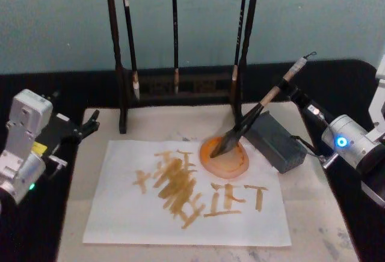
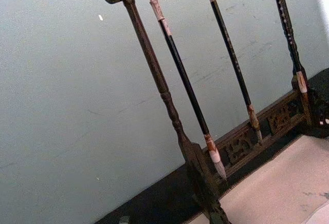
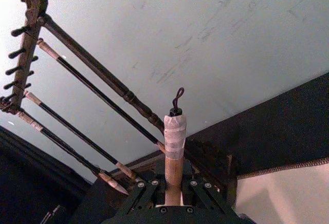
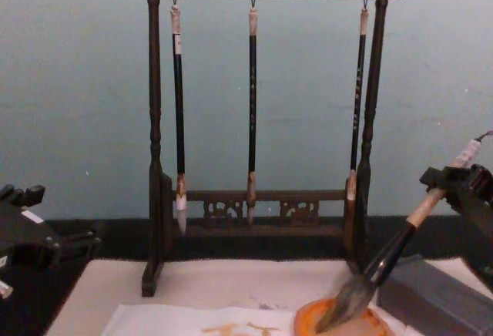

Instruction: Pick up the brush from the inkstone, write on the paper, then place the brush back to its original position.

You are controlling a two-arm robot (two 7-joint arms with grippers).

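From where I stand, the right gripper (image 1: 291,89) is clamped tight on the pale tan upper shaft of the large thick calligraphy brush (image 1: 251,118). The brush leans up toward the right, its bushy tuft resting in the small round orange-rimmed inkstone (image 1: 206,154). That dish sits at the far edge of the white paper sheet (image 1: 132,214), right of its middle. The left gripper (image 1: 89,122) hangs idle by the far left corner of the beige mat (image 1: 325,214).

The paper (image 1: 120,214) lies on the mat (image 1: 316,214), with the inkstone (image 1: 231,169) on its far edge. The brush (image 1: 255,113) tip rests in the inkstone. A block (image 1: 278,143) sits to the right and the rack (image 1: 180,86) stands behind.
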